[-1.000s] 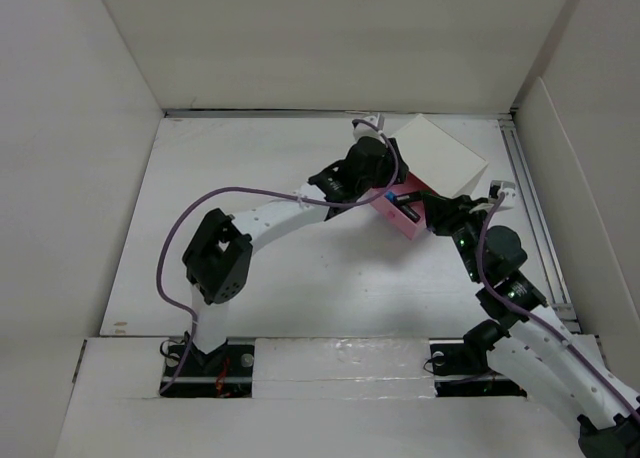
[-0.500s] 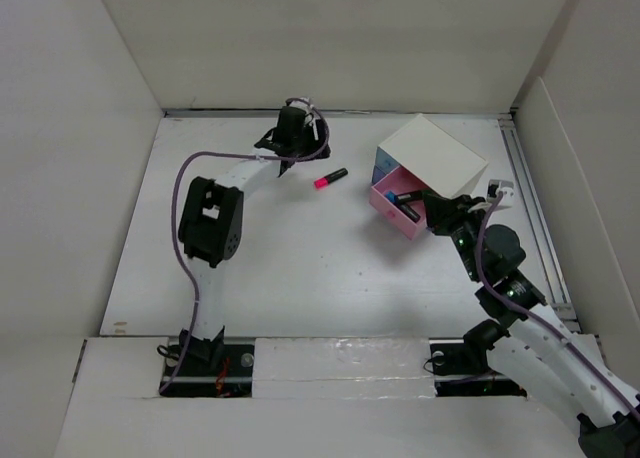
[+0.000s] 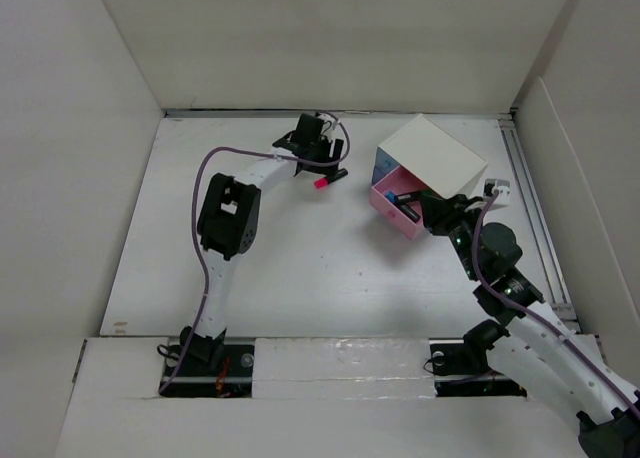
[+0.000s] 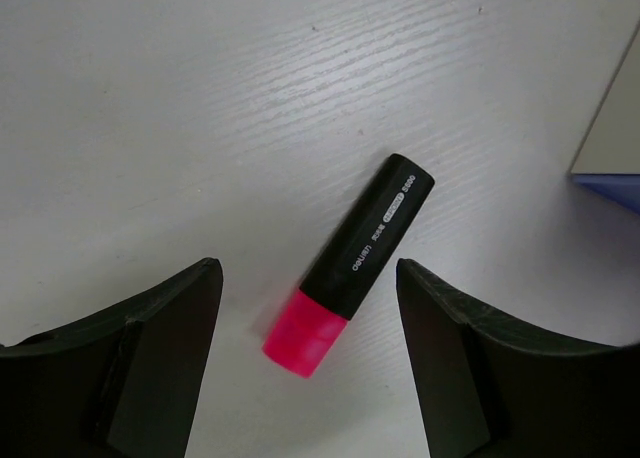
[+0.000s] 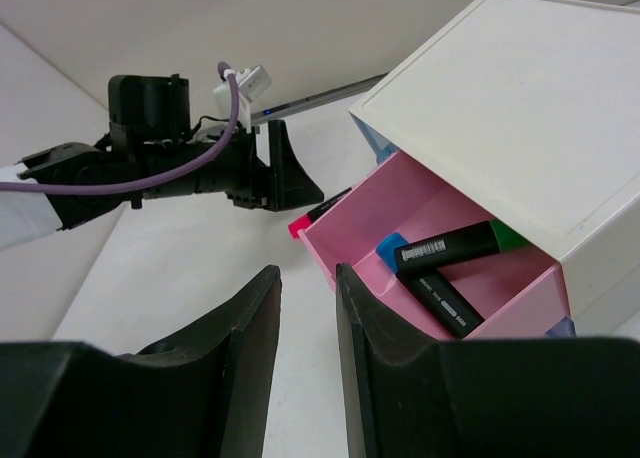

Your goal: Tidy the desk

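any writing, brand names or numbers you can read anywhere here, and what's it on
Pink highlighter on the desk: one line of white print along its black barrel, with the brand name "deli" and what looks like "S600".
Black markers in the pink drawer: white print on their barrels, too small to read.
White box: no writing visible.
Nothing else here can be quoted with confidence.
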{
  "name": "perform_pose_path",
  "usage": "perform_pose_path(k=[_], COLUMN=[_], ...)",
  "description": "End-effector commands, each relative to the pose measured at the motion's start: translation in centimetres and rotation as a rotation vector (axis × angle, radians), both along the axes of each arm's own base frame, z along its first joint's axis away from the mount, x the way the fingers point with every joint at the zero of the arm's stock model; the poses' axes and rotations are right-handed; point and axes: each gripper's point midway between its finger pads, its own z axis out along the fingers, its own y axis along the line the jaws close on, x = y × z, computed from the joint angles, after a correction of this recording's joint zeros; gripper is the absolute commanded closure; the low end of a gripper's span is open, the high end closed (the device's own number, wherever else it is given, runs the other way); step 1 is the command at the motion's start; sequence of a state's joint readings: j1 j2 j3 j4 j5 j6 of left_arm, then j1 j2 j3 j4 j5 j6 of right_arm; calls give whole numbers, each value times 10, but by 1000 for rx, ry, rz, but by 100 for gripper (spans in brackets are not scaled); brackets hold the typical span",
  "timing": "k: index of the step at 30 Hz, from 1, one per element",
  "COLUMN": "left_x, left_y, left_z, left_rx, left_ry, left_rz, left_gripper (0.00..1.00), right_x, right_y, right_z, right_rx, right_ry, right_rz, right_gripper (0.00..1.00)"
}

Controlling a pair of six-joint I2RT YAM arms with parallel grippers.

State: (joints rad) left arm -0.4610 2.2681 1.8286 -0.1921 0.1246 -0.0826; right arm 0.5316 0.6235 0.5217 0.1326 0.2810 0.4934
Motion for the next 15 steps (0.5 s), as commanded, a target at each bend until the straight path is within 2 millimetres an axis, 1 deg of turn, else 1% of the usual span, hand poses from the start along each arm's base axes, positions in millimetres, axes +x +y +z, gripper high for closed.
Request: perform_pose_path(k=[1, 2, 3, 4, 5, 7, 8, 9, 10, 12, 13, 14, 15], left_x=[-6, -8, -12, -11, -14, -19, -17, -18, -18, -19, -19, -19, -20], left_y=[3, 4, 0, 3, -2, -2, -3, -1, 0, 2, 8, 8, 10], left_z=[-14, -20, -21, -24, -27, -35, -36, -38, -42, -46, -53, -53, -52], left_rx=[33, 46, 56, 72, 131, 194, 220, 249, 257, 266, 286, 286, 290], left_ry=[38, 41, 44, 46, 23, 28, 17, 14, 20, 28, 32, 32, 35], left_rz=[-61, -70, -81, -69, -88, -102, -97, -88, -85, -74, -51, -51, -30], left_gripper=[34, 34, 36, 36, 37, 38, 42, 44, 47, 60, 80, 80, 90], right_x=[0, 0, 0, 0, -1, -1, -1, -1, -1, -2, -3, -3, -3], right_y=[3, 3, 3, 3, 3, 3, 4, 3, 3, 2, 1, 1, 1], right_z=[18, 18, 18, 18, 19, 18, 18, 20, 19, 21, 21, 22, 21], right_rx=[26, 26, 26, 26, 29, 27, 27, 29, 28, 32, 33, 34, 33], right_ry=[-50, -50, -50, -50, -52, -51, -51, -55, -52, -60, -60, -63, -60], right_rz=[10, 10, 12, 12, 12, 13, 15, 13, 16, 10, 10, 10, 10], right_gripper=[65, 65, 65, 65, 65, 65, 65, 65, 66, 65, 65, 65, 65])
